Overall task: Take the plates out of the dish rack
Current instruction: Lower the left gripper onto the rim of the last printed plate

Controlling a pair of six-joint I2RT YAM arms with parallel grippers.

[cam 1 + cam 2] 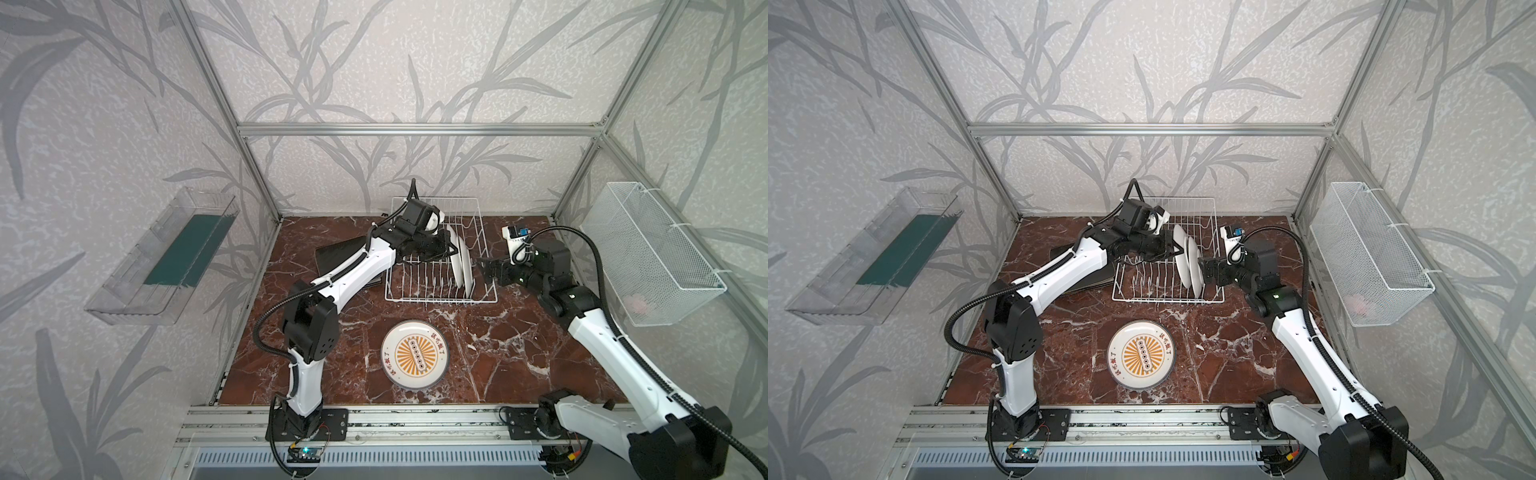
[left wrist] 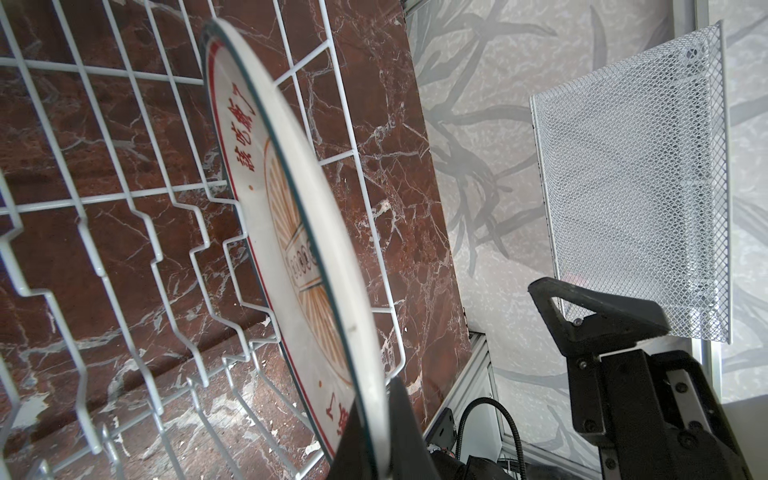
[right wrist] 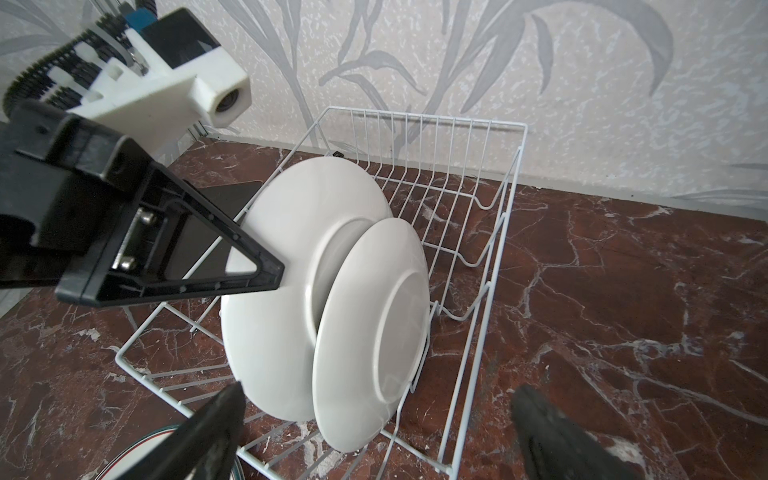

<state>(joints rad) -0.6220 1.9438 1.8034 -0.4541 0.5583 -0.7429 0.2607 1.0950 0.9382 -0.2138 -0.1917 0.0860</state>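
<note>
The white wire dish rack (image 1: 419, 279) stood at the far middle of the brown marble surface (image 1: 519, 353), with two round white plates upright in slots toward its right side. The left arm (image 1: 357, 266) reached over the rack from the left, and the left jaws were shut tight on the rim of the larger plate (image 3: 274, 316), the one farther left. The left wrist view showed that rim pinched between them, the orange sunburst face turned left. The smaller plate (image 3: 374, 332) stood just to its right, its bare white back overlapping the larger one's in the right wrist view. On the right arm (image 1: 594, 332), the right jaws stood spread wide and empty just outside the rack's right side, facing the plates' backs. A third round plate (image 1: 415, 354) lay face up on the surface nearer the front, well apart from the rack. Black square plates (image 1: 332, 255) lay stacked flat just left of the rack, partly under the left arm.
</note>
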